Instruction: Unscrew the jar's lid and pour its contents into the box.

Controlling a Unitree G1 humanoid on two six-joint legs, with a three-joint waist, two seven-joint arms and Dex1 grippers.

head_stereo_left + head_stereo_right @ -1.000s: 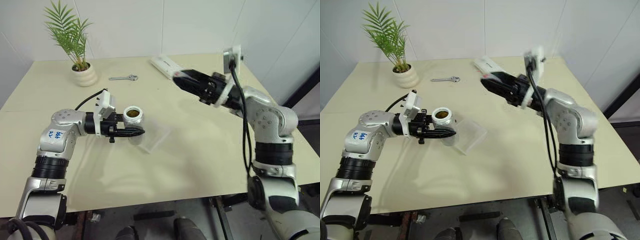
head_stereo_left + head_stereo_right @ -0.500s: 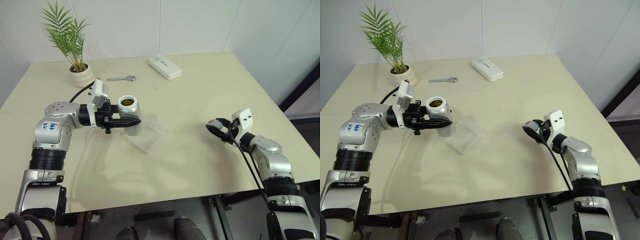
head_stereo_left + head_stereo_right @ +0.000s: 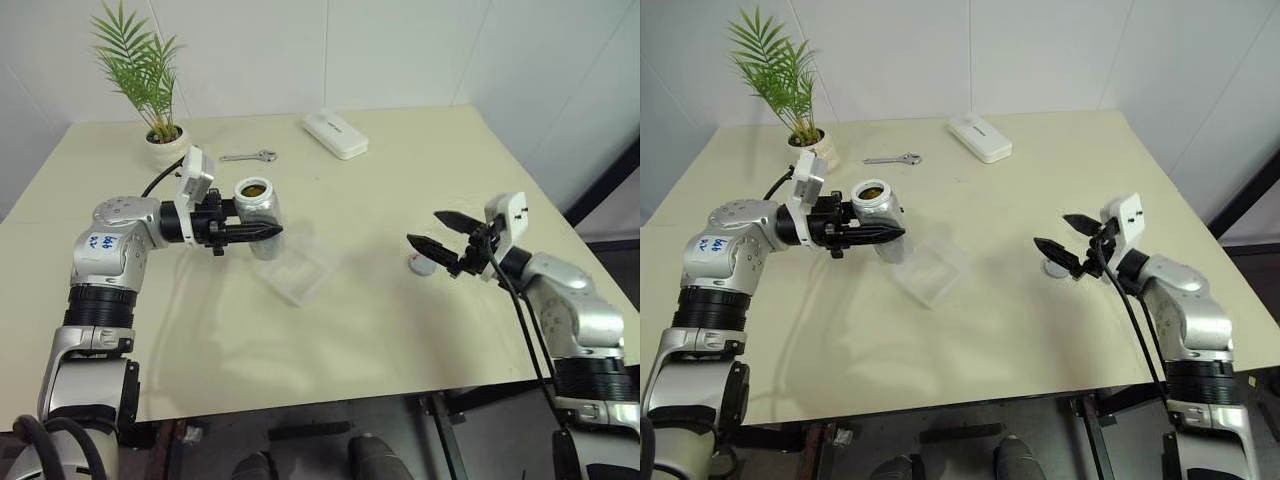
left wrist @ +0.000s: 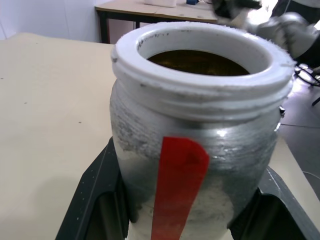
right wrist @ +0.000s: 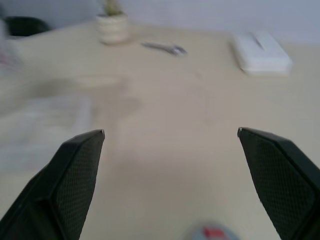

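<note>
The jar (image 3: pixel 258 213), uncapped and upright, is clenched in the left gripper (image 3: pixel 262 232) above the worktop (image 3: pixel 380 320), just left of the box (image 3: pixel 297 272); brownish contents (image 4: pixel 199 61) show inside its white mouth. The lid (image 3: pixel 422 265) lies on the worktop at the right, just below the right gripper (image 3: pixel 441 232), whose fingers (image 5: pixel 75 170) are spread wide and hold nothing.

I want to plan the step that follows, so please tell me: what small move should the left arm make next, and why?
Probably tip the jar over the box. The left gripper holds the jar upright, open-mouthed, with brownish contents inside. The lid lies on the table under the open right gripper, so only pouring seems left. The box sits just beside and below the jar.
</note>
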